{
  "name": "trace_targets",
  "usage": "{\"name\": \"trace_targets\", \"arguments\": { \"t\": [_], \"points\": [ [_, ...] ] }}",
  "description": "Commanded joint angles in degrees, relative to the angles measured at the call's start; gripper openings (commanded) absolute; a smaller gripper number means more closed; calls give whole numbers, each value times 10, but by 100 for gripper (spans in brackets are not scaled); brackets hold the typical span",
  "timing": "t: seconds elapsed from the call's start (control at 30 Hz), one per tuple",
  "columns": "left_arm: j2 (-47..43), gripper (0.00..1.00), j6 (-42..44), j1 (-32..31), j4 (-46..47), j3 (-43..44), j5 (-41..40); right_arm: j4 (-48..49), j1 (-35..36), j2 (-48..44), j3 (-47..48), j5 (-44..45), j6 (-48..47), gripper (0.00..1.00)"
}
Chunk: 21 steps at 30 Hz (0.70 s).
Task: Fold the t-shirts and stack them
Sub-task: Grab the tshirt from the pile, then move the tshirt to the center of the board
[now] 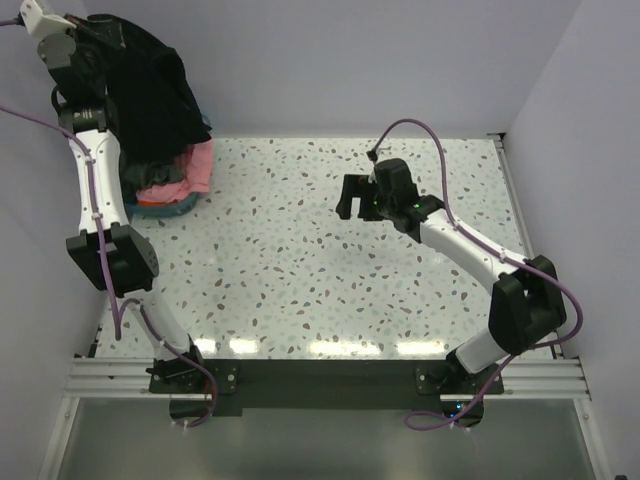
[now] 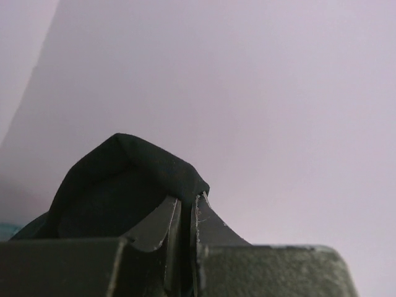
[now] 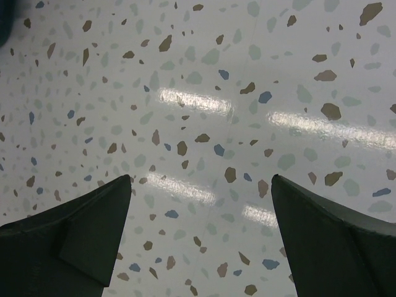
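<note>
Left hand (image 1: 76, 40): raised high in the upper left corner of the overhead view, close to the back wall. Its two dark fingers (image 2: 154, 226) are pinched together on a fold of black cloth.
Black t-shirt (image 1: 150, 80): hangs from the left hand in a loose, crumpled drape. Its lower part falls onto the basket below. From the left wrist, a hump of the cloth bulges up above the fingertips against the plain pale wall.
Coral pink t-shirt (image 1: 192, 168): bunched in the basket at the left of the counter. One part spills over the right side of the rim, just under the hanging black cloth.
Basket (image 1: 160, 211): blue and round, in the back left corner of the counter. Only its near rim shows beneath the shirts.
Right hand (image 1: 349, 196): right of centre in the overhead view, well apart from the shirts. Its fingers are spread wide with nothing between them, and the right wrist view shows only bare speckled surface in the gap.
Counter (image 1: 300, 270): white with brown, grey and blue flecks. Bright strips of lamp glare lie along its near edge.
</note>
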Motion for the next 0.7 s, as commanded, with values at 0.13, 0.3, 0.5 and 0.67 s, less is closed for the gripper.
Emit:
{"name": "trace_targets", "arguments": {
  "t": [0.13, 0.3, 0.5, 0.67],
  "points": [
    [-14, 0, -36, -22, 142, 55, 91, 21, 0, -15, 27, 5, -12, 99],
    [-50, 0, 6, -82, 116, 37, 109, 19, 0, -36, 34, 37, -16, 99],
    [-165, 0, 40, -202, 128, -130, 82, 25, 0, -104, 7, 95, -1, 98],
    [-240, 0, 15, -276, 107, -298, 36, 35, 0, -184, -24, 148, 12, 98]
  ]
}}
